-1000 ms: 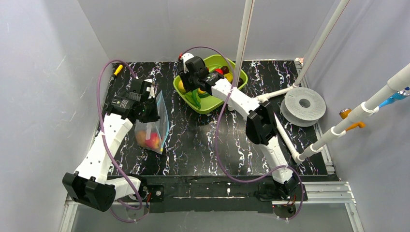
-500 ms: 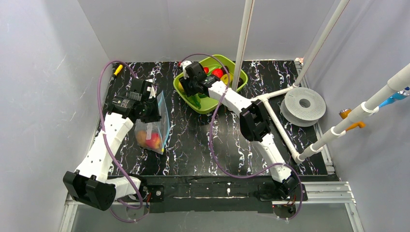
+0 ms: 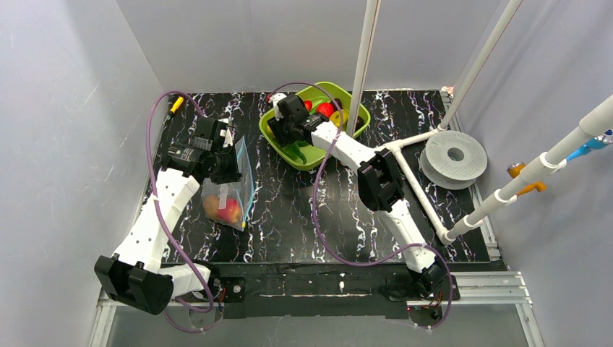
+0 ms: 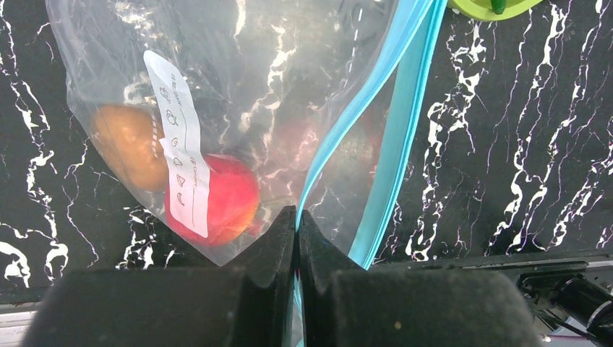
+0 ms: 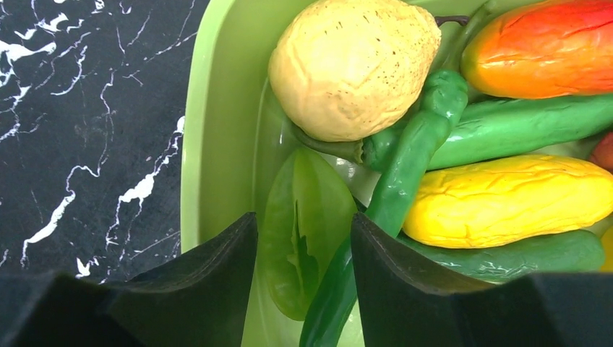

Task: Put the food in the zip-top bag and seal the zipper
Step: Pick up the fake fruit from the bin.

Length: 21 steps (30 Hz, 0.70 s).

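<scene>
The right gripper point(image 5: 303, 223) has edged toward the lime-green tray's point(image 5: 217, 108) nine-o'clock side, jaws spread astride what looks like a green leaf point(image 5: 300, 188), so a pick seems near. The left gripper point(image 4: 296, 220) stays clamped on the zipper point(image 4: 405, 108), holding the zip-top bag point(image 4: 253, 72) at the tray's eight o'clock.

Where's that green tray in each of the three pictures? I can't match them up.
Top view: the tray sits at far centre.
Left wrist: only a sliver of the tray shows, at the top edge, right of centre.
Right wrist: the tray's wall runs down left of centre, with food inside.
Shared landmark: the black marbled table.
</scene>
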{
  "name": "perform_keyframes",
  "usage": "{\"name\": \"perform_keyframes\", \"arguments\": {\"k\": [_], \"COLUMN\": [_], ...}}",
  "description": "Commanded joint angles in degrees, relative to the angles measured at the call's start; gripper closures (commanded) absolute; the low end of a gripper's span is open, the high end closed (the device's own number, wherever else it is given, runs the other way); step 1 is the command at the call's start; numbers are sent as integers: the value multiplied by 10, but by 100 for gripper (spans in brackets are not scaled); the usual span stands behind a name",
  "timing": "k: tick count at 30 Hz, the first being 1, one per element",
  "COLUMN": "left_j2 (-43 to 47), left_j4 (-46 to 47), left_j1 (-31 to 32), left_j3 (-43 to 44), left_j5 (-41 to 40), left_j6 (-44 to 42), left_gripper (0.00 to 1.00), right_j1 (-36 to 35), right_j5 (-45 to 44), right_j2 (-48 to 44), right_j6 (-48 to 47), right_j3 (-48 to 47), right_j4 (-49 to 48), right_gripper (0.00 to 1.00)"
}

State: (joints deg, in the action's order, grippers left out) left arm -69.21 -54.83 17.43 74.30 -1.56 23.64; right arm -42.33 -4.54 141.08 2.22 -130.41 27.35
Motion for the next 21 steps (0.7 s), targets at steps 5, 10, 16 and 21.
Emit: {"name": "perform_keyframes", "arguments": {"k": [5, 10, 16, 21], "left_j2": [2, -1, -2, 0], "left_j4": [-2, -1, -2, -5], "left_j1": [1, 1, 1, 1], "left_j3": [-5, -4, -2, 1], "left_j5": [7, 10, 13, 11], "left_j6": [2, 2, 4, 4], "left_gripper": [100, 100, 100, 100], "right_j1": [4, 4, 5, 5], "right_j5": [-30, -31, -14, -25], "right_j2": [8, 1, 19, 19], "right_j6": [-42, -52, -64, -60], "right_j3": [13, 36, 19, 18], "right_j4": [31, 34, 47, 65], "right_gripper": [37, 35, 27, 29]}}
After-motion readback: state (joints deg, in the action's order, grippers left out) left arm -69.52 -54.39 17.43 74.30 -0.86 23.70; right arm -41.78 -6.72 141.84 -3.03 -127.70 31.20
